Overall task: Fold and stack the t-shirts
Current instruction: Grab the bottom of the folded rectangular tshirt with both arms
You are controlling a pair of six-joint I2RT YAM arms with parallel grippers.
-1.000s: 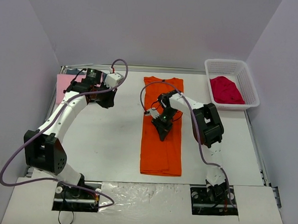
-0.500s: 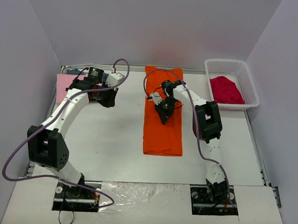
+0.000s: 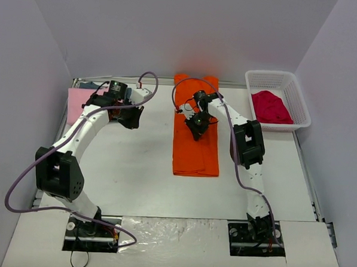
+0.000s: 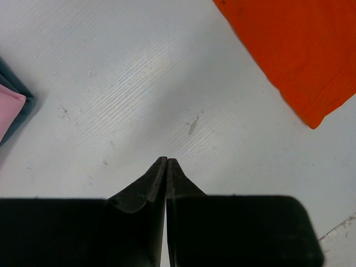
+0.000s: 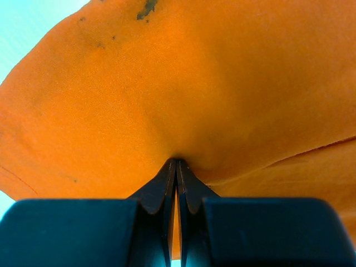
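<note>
The orange t-shirt (image 3: pixel 194 145) lies as a long folded strip in the middle of the table, its far end against the back wall. My right gripper (image 3: pixel 197 124) is shut and presses down on its cloth (image 5: pixel 183 100). My left gripper (image 3: pixel 130 120) is shut and empty over bare table, with the orange shirt's corner (image 4: pixel 300 61) to its right. A pink t-shirt (image 3: pixel 80 98) lies folded at the far left on a dark blue-grey one (image 4: pixel 16 94). The crimson t-shirt (image 3: pixel 271 107) lies crumpled in the basket.
The white lattice basket (image 3: pixel 298 104) stands at the back right against the side wall. Walls close the table at the back and both sides. Both arm bases stand at the near edge.
My right gripper has dragged the orange t-shirt toward the back wall, so its near end has slid away from the arm bases. My left arm has hardly moved.
</note>
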